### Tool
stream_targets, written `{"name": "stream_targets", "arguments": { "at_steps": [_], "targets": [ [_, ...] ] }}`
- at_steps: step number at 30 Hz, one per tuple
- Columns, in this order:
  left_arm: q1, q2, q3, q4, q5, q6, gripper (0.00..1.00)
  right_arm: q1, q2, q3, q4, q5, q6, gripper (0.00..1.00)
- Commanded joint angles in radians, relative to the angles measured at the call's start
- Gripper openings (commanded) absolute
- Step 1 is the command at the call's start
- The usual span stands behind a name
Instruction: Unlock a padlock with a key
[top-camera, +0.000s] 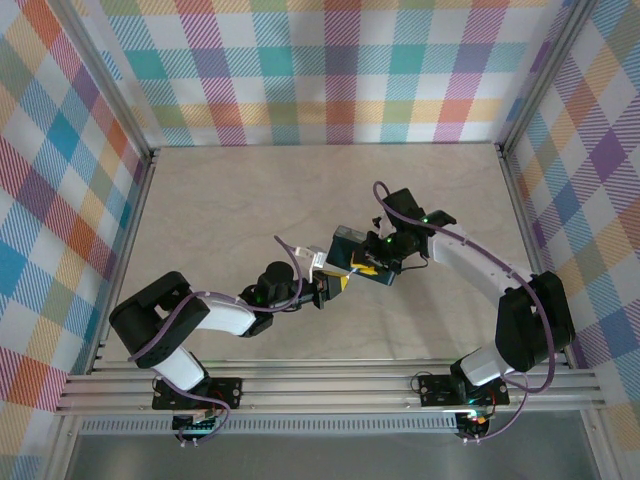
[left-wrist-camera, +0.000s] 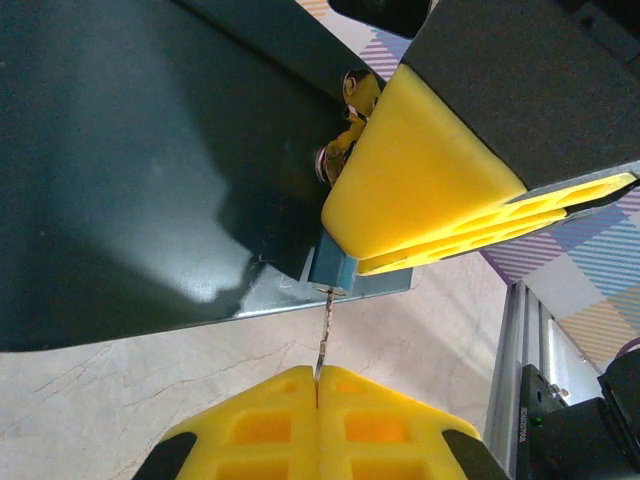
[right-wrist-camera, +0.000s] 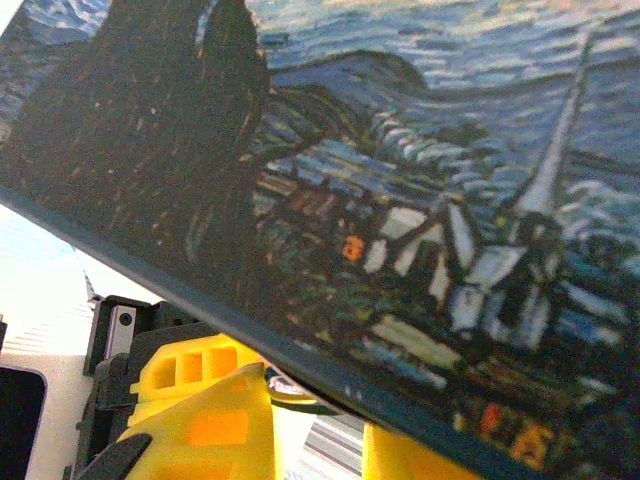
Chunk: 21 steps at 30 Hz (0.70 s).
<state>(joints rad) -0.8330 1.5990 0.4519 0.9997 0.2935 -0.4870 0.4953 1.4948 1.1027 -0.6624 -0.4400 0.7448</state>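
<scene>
At mid-table, both arms are meeting over a rectangular tin, which is being held above the pale, stone-veined table. The left gripper is pinching the key between its blocky yellow fingertips, which are pressed fully together. The key is showing as a thin, flat grey-silver blade, standing straight out from the fingertips. Its tip is touching the bottom face of the padlock, a small blue metal block with a slim silvery shackle, hanging at the tin's edge. The right gripper is clamping narrowly on the padlock. One smooth, rounded yellow finger is lying across the padlock's body; the other is sitting hidden behind it. The tin's side is looking dark, glossy and smooth, while its lid is carrying a swirling night-sky painting.
</scene>
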Motion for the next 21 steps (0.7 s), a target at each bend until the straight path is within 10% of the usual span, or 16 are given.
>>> {"name": "stream_targets", "arguments": {
  "at_steps": [1, 21],
  "targets": [
    [-0.002, -0.004, 0.030, 0.030, -0.006, -0.015, 0.00, -0.008, -0.034, -0.017, 0.031, -0.032, 0.003, 0.00],
    [0.046, 0.096, 0.047, 0.193, 0.068, -0.138, 0.00, -0.008, -0.053, -0.044, 0.039, -0.039, 0.001, 0.00]
  ]
}}
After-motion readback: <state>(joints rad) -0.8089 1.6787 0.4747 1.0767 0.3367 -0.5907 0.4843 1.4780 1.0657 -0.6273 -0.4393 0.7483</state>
